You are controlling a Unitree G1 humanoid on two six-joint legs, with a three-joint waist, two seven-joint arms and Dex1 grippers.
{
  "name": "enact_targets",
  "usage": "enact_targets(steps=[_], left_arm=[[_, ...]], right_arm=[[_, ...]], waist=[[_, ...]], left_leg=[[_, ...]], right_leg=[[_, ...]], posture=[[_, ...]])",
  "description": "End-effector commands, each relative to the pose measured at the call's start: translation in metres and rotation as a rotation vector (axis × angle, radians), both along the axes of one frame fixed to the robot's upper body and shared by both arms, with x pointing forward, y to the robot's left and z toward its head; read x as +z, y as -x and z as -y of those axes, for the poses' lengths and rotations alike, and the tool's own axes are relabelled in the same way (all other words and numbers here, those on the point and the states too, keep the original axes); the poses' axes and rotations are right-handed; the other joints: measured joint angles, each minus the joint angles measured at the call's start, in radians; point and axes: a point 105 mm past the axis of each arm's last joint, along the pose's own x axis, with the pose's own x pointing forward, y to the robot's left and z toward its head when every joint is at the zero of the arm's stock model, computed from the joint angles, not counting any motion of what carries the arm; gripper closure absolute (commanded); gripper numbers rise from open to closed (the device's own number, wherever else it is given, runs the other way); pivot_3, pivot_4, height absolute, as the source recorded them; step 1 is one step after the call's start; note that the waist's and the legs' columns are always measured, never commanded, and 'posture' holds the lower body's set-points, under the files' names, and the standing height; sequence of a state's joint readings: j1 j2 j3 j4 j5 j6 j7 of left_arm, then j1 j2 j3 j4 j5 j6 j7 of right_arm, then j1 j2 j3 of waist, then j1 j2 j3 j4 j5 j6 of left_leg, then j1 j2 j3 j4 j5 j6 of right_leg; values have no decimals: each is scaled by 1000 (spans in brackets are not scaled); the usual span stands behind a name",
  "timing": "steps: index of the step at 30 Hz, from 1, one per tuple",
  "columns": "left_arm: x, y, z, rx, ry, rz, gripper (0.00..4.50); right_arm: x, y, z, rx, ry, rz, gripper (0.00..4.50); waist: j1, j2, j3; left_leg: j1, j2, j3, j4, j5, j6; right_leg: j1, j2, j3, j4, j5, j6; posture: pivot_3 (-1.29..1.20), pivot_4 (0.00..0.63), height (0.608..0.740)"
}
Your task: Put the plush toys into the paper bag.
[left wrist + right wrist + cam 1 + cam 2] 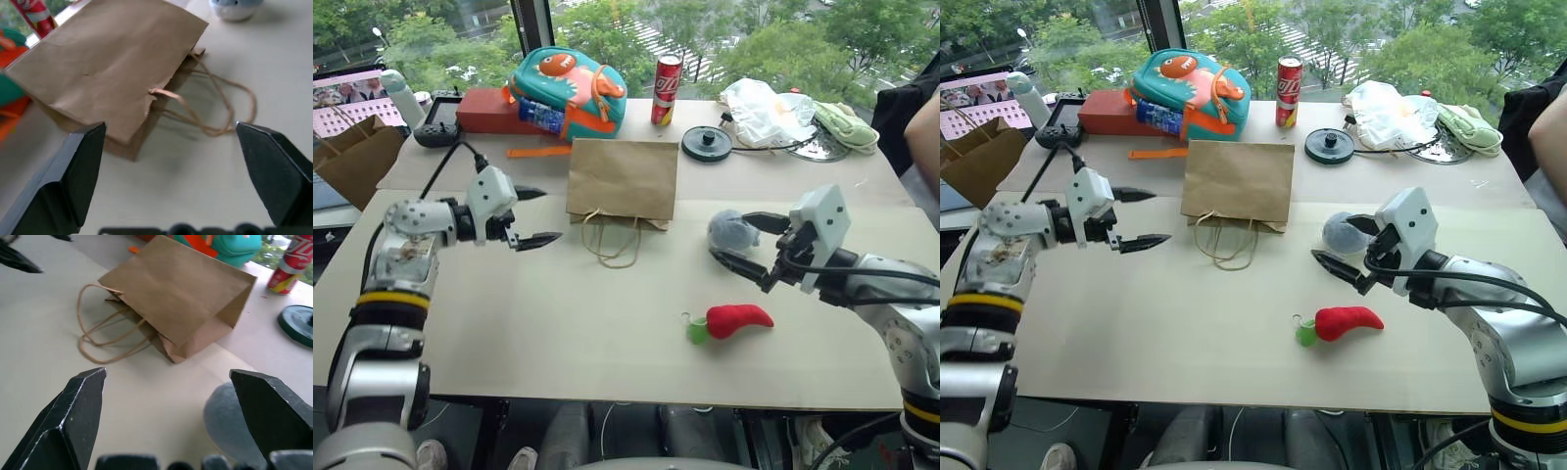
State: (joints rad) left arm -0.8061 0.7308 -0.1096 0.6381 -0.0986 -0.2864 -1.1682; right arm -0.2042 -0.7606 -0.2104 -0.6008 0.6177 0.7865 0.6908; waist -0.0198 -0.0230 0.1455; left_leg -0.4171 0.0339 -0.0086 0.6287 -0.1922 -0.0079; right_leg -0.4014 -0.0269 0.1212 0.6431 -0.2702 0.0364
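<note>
The paper bag [622, 179] lies flat mid-table, its twine handles [612, 243] towards me. Left of the bag hovers my left gripper [533, 215], open, empty and pointing at it; the left wrist view shows the bag [112, 63] ahead of the spread fingers. The grey plush toy [732, 231] sits right of the bag. My open right gripper [728, 236] hovers above and short of it without closing, and the right wrist view shows the toy [230, 428] beside one finger [266, 406]. The red chili plush [736, 318] with a green stem lies nearer me, untouched.
Along the far edge stand a teal dinosaur backpack [570, 86], a red can [667, 90], a black round disc [707, 143], a white plastic bag [764, 110] and a green cloth [845, 125]. A larger brown bag [357, 157] stands far left. A person's arm [922, 137] shows at right.
</note>
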Motion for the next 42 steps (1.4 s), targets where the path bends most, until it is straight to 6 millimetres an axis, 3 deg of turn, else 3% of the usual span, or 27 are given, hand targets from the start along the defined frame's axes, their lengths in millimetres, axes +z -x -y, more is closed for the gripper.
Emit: enact_targets(steps=[1, 7, 12, 18, 23, 26, 31, 32, 35, 36, 42], left_arm=[[3, -11, 14, -79, -148, 187, 0], [-17, -20, 41, -165, -270, 319, 0], [-8, -30, 54, -106, -195, 415, 0], [-20, -27, 72, -155, -189, 427, 0], [-28, -25, 76, -177, -217, 418, 0], [-28, -25, 81, -186, -206, 423, 750], [-29, -24, 84, -201, -206, 421, 2676], [-29, -24, 84, -196, -202, 415, 2891], [-30, -25, 84, -191, -198, 409, 4270], [-30, -25, 84, -191, -197, 409, 4446], [-27, -26, 83, -172, -169, 405, 4446]], right_arm=[[11, 18, -10, 87, -9, 10, 25], [12, 29, -18, 117, -16, 1, 25], [12, 32, -19, 101, -14, 1, 25], [14, 34, -13, 31, -16, 26, 25], [14, 33, -11, -3, -24, 37, 25], [14, 32, -10, -18, -29, 43, 0], [14, 31, -11, -23, -30, 45, 0], [14, 31, -10, -24, -31, 46, 0], [14, 31, -10, -27, -32, 48, 0], [14, 30, -10, -28, -32, 48, 0], [14, 29, -11, -32, -35, 51, 0]], waist=[[4, 0, 0], [3, 0, 0], [4, 0, 0], [6, 0, 0], [2, 0, 0], [2, 0, 0], [5, 0, 0], [5, 0, 0], [4, 0, 0], [4, 0, 0], [5, 0, 0]], left_leg=[[0, 0, 0, 0, 0, 0], [-4, 0, 0, 1, -1, 1], [-4, 0, -1, 1, -1, 1], [-4, -1, -1, 3, -1, 1], [-3, 0, -1, 3, -1, 1], [-3, 0, -1, 3, -1, 1], [-3, -1, -1, 4, -1, 1], [-3, -1, -1, 4, -1, 1], [-3, 0, -1, 4, -1, 1], [-3, 0, -1, 4, -1, 1], [-3, 0, -1, 4, -1, 1]], right_leg=[[0, 0, 0, 0, 0, 0], [-2, 0, 0, 0, 0, 0], [-2, 0, 0, 2, 0, 0], [-1, 0, -1, 3, 0, 1], [-1, 0, -1, 3, 0, 1], [-1, 0, -1, 4, 0, 1], [-1, 0, -1, 4, 0, 1], [-1, 0, -1, 4, 0, 1], [-1, 0, -1, 4, 0, 1], [-1, 0, -1, 4, 0, 1], [-1, 0, -1, 4, 0, 1]], posture=[[0, 150, 733], [0, 150, 733], [0, 150, 733], [0, 150, 733], [0, 150, 733], [0, 150, 733], [0, 150, 733], [0, 150, 733], [0, 150, 733], [0, 150, 733], [0, 150, 733]])
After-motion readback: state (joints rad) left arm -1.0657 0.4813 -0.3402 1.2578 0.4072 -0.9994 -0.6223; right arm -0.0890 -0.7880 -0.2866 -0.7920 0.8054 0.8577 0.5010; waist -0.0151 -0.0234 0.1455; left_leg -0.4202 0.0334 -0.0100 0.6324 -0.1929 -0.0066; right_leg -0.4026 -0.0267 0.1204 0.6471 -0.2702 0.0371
